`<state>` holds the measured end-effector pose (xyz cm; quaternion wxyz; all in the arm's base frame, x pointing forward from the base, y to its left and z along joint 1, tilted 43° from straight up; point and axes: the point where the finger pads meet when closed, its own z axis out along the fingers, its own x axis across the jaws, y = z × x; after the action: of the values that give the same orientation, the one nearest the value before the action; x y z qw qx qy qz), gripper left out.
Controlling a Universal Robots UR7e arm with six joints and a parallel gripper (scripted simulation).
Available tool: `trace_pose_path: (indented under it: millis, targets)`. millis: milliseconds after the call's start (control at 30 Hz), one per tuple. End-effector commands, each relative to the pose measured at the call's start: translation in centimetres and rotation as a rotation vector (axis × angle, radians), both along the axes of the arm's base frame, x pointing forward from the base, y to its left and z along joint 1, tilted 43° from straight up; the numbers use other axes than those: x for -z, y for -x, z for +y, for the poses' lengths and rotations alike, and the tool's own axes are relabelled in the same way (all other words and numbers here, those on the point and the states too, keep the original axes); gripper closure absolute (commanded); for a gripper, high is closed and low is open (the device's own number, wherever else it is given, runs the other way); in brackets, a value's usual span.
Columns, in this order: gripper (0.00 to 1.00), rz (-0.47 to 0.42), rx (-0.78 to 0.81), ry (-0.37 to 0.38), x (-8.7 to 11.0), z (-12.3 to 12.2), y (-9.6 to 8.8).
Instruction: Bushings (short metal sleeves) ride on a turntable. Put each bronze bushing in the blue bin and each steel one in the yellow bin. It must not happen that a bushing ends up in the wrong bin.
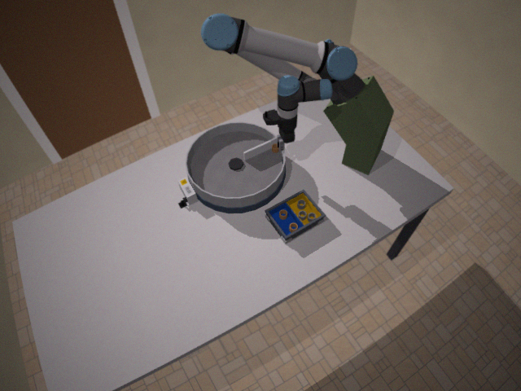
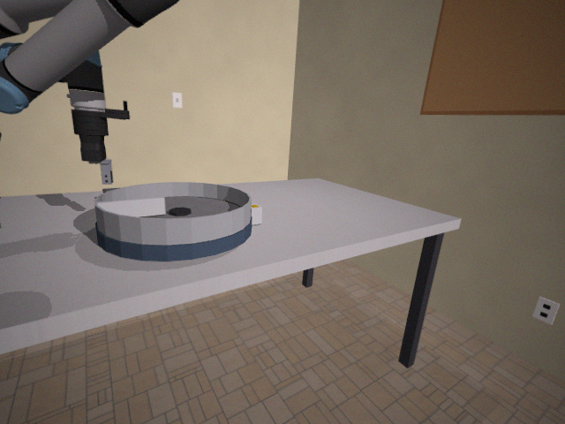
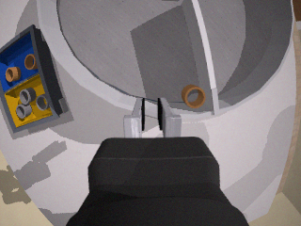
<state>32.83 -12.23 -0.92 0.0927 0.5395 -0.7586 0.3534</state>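
One bronze bushing stands on the turntable, near the rim and beside the white guide bar. My gripper is partly open, with nothing between its fingers. It hangs above the turntable's rim, to the left of the bushing in the wrist view. The blue bin holds two bronze bushings. The yellow bin holds three steel bushings. The bushing on the turntable is hidden in the exterior view.
The turntable's raised wall surrounds the disc. A white box is fixed to its outer side. The two bins share a grey tray beside the turntable. A green angled stand is at the arm's base.
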Motion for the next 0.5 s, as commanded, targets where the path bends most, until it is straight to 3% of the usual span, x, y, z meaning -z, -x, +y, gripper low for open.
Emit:
trace_pose_path:
  millis: [0, 267, 300, 400, 467]
  targets:
    - [0.60, -0.030, 0.013, -0.013, -1.8, -3.5, 1.6]
    - [0.60, -0.040, 0.018, -0.017, -2.3, -4.6, 2.1]
    - [0.60, -0.008, 0.003, -0.003, -0.5, -0.9, 0.4]
    - [0.60, -0.031, 0.014, -0.013, -1.8, -3.6, 1.7]
    - [0.60, -0.031, 0.014, -0.013, -1.8, -3.6, 1.6]
